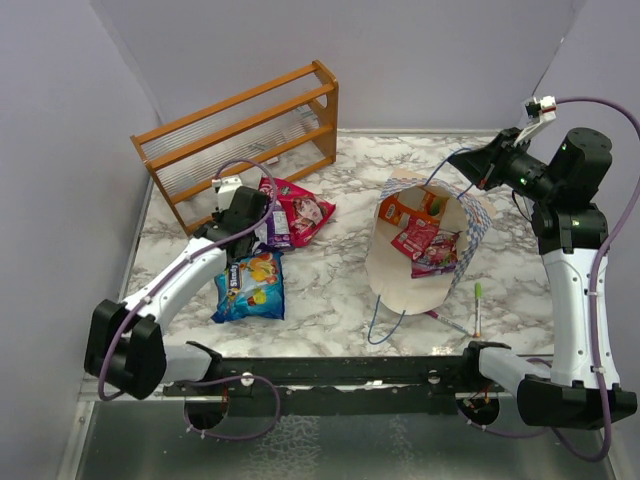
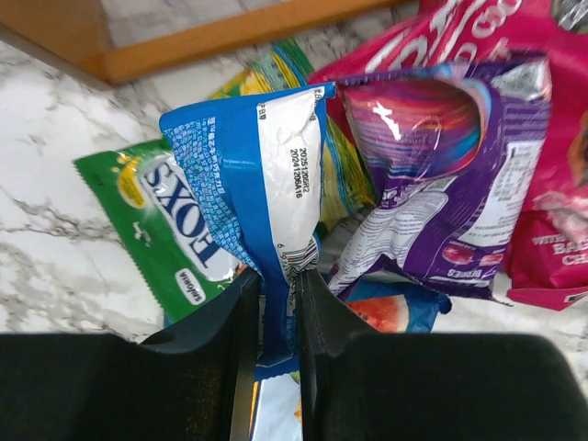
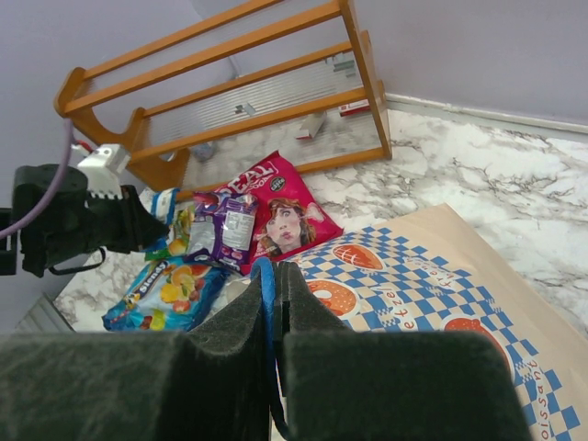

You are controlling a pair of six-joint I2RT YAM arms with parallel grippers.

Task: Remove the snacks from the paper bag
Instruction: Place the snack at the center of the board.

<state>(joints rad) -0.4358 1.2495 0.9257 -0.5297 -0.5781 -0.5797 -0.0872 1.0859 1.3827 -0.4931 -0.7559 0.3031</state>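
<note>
Left wrist, blue snack (image 2: 266, 156) inside left pincer (image 2: 276, 277)

The marble table (image 1: 330, 270) bears a wooden rack (image 1: 240, 140); snack packets (image 1: 252, 285) lie beside it; paper bag (image 1: 395, 280) and green pen (image 1: 477, 308) rightward.

Bright, even light; soft shadows

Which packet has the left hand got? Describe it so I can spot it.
Find the wooden rack at the back left; snacks lie piled in front of it. The left hand is shut on the blue packet there. Unlike the green packet, purple packet and pink packet beside it, it shows a white strip with a printed date code.
</note>
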